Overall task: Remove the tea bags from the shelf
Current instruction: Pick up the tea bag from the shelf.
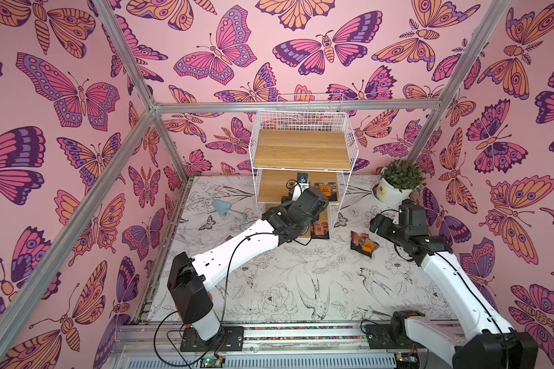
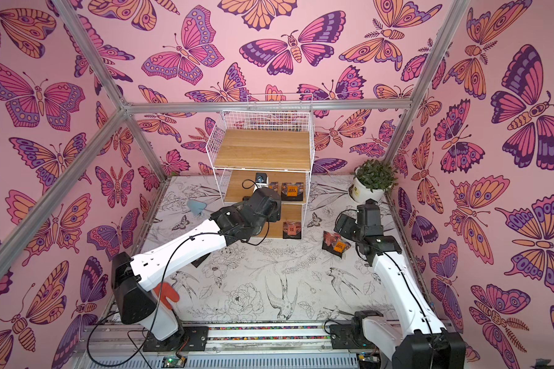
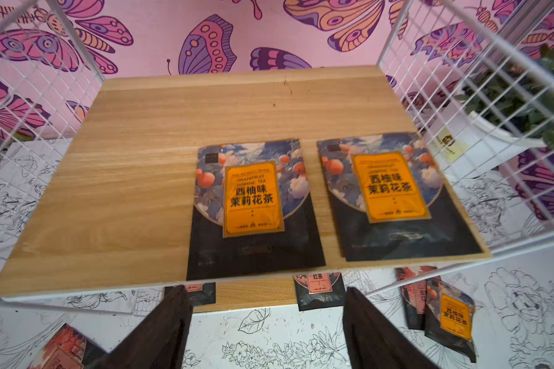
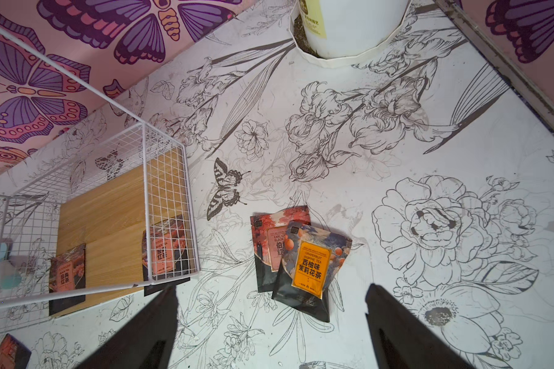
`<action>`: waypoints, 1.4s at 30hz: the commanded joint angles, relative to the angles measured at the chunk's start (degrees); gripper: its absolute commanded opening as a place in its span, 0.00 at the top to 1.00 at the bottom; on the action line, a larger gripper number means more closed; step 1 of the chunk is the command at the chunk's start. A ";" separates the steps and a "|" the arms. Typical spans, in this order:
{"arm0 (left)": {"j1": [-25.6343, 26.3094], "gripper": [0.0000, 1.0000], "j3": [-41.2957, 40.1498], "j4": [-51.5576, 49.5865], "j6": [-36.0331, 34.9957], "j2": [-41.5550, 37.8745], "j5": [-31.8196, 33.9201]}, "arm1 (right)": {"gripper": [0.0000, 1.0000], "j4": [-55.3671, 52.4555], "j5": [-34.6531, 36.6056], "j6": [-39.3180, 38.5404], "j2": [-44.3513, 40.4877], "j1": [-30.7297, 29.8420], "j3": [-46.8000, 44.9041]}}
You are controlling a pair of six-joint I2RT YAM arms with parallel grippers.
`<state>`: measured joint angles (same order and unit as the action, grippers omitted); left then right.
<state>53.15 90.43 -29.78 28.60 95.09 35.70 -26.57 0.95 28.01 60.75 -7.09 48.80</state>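
Wooden boards in three stepped tiers fill the white wire-grid shelf (image 1: 301, 150), which stands at the back of the flower-printed table (image 1: 301, 274). On the middle board (image 3: 135, 179) two orange-label tea bags (image 3: 394, 195) lie flat side by side, close but apart; the one nearer the board's middle reaches the front edge. The left gripper (image 3: 264, 290) hangs just in front of that edge, its claw spread wide and empty, the fingers (image 3: 160, 329) apart from both bags. On the bottom board (image 4: 109, 207) lie two reddish tea bags (image 4: 162, 252), one toward each front corner.

Right of the shelf, on the table, a reddish sachet (image 4: 269, 242) lies with an orange-label sachet (image 4: 311, 265) overlapping it. The right gripper (image 4: 272, 287) hovers near this pair, claw wide, holding nothing. A further reddish sachet (image 3: 61, 351) lies on the table in front of the shelf, toward its left. The white plant pot (image 1: 392, 191) stands in the far right corner, well apart from the shelf; a pale blue object (image 1: 219, 207) lies on the table left of the shelf.
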 commanded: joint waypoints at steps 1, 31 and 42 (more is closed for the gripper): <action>0.81 0.22 -2.11 4.00 0.18 -1.98 2.33 | 0.06 0.45 -0.77 -0.64 -0.91 0.50 -0.63; -2.60 0.19 2.33 -0.28 2.44 -0.26 -3.17 | 0.05 0.90 -0.94 -0.63 -1.17 0.76 -0.98; -3.79 0.19 3.78 -0.23 1.51 1.37 -4.11 | 0.05 1.04 -1.13 -0.69 -1.17 0.78 -0.98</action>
<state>50.15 92.86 -29.10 30.50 95.48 31.68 -26.11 0.30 28.01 60.23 -6.76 48.16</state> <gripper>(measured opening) 0.807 0.950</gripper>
